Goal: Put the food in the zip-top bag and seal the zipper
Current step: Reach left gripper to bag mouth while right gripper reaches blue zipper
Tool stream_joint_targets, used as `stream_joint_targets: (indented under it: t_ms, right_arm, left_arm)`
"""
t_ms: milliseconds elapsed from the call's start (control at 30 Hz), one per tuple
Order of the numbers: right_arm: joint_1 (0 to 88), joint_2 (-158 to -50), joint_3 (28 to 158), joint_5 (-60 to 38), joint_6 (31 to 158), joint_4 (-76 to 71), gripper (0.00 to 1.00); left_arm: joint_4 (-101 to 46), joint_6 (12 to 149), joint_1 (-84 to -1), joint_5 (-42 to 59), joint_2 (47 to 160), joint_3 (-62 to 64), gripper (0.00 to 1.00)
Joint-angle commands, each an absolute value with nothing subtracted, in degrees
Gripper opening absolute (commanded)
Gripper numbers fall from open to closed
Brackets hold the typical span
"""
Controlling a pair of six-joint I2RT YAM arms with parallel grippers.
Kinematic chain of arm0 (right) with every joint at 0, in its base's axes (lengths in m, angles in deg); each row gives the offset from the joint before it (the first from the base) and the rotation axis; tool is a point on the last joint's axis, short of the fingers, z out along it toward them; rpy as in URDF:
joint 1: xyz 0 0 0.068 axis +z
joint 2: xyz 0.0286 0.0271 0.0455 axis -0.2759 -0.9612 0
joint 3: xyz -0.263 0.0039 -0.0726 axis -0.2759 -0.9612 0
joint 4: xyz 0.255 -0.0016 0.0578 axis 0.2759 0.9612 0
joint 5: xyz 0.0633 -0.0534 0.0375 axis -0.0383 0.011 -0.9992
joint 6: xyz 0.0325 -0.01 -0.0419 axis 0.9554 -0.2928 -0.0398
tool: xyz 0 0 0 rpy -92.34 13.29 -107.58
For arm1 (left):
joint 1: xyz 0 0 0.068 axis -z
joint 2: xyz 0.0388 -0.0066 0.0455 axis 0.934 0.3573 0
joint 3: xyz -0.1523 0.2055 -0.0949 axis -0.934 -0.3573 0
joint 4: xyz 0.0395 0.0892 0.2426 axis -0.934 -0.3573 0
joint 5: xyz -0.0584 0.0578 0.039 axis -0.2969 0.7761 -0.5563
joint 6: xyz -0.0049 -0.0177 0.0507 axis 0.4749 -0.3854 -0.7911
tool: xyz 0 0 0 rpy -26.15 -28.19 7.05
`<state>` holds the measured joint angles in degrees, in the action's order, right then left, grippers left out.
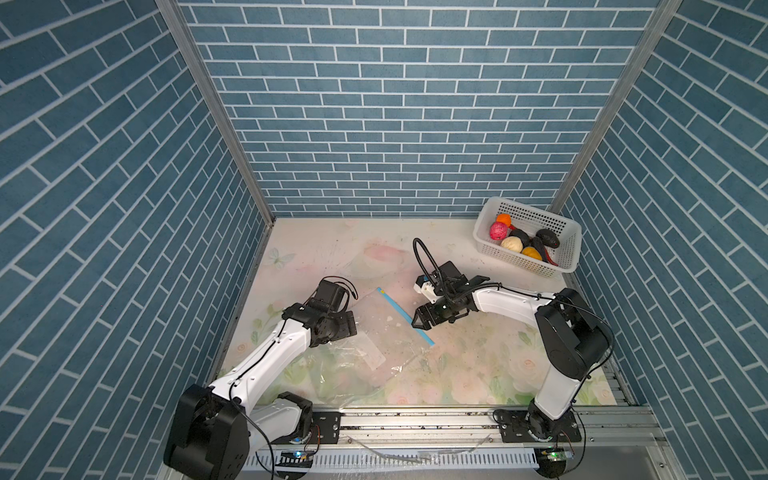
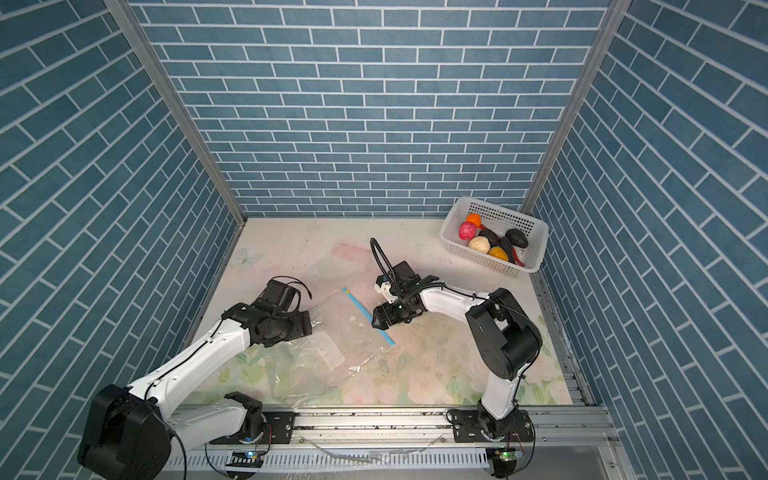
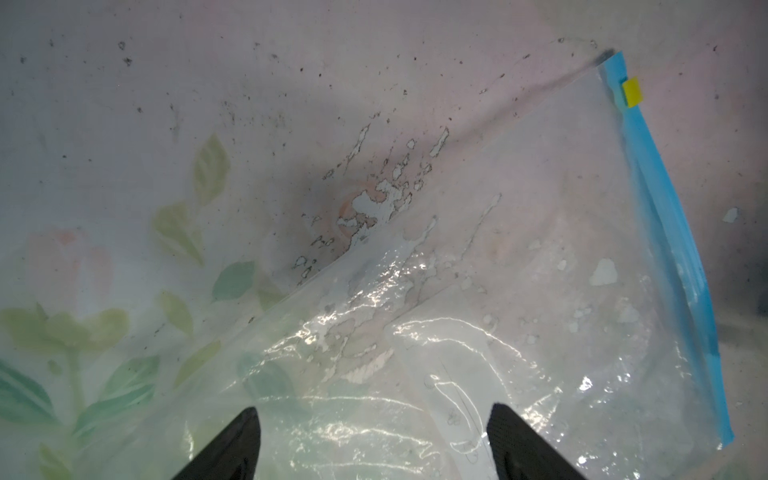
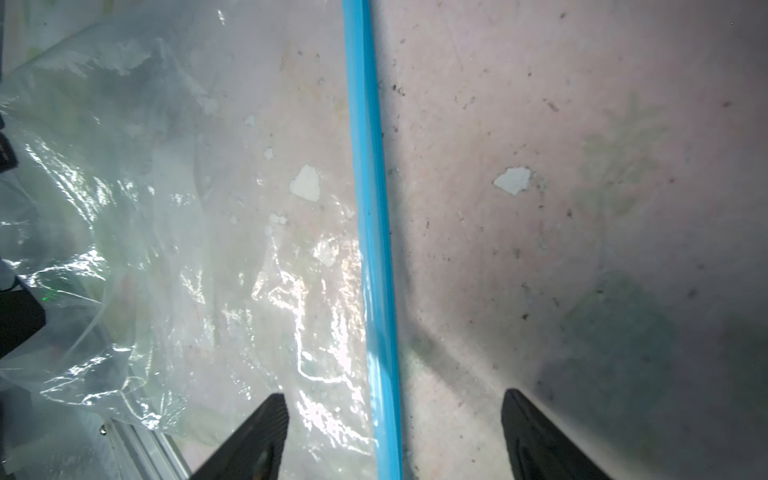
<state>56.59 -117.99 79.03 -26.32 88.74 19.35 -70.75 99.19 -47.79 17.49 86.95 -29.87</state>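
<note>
The zip-top bag (image 1: 374,345) (image 2: 336,340) lies flat and crinkled on the floral table, with nothing inside. Its light blue zipper (image 1: 405,316) (image 2: 368,316) runs along the right edge, with a yellow end mark (image 3: 631,92) at the far end. My left gripper (image 3: 374,417) stands open just above the clear bag (image 3: 498,291) near its left side. My right gripper (image 1: 417,323) (image 4: 394,402) is open, and the zipper (image 4: 370,208) passes between its fingers without touching them. The food (image 1: 511,244) (image 2: 480,244) is a heap of pink, cream, orange and black pieces in the basket.
A white perforated basket (image 1: 519,261) (image 2: 482,259) stands at the back right corner. Blue brick-pattern walls close in the table on three sides. A metal rail (image 1: 415,424) with both arm bases runs along the front edge.
</note>
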Motion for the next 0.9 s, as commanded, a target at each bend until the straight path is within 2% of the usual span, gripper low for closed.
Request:
stream_joint_targets:
  t_ms: [0,300,400,567,767,867]
  right_arm:
    - [56.88,-119.58,81.20,-29.67,91.10,17.09,0.79]
    - [56.86,-123.22,82.80,-30.99,90.86,15.30,0.74]
    - [56.86,-124.31,82.55,-32.97,92.22,12.59,0.66]
    - [56.88,-126.15,82.70,-34.36,93.95,10.86,0.61]
    - [56.82,-126.61,82.57,-35.64,94.15,10.66,0.46]
    - [56.88,-126.70,82.71,-36.16,94.15,10.68,0.33]
  left_arm:
    - [-68.37,98.83,-47.98,17.02,87.73,-29.76,0.87]
    - [-61.30,99.74,-48.19,15.79,91.77,-33.02,0.82]
    - [-59.50,99.98,-48.20,14.90,92.91,-33.81,0.82]
    - [-57.77,99.74,-48.16,13.61,94.86,-34.44,0.78]
    - [-57.84,99.16,-48.21,13.33,95.69,-34.62,0.78]
    - [-57.57,98.81,-48.19,13.25,95.79,-34.63,0.78]
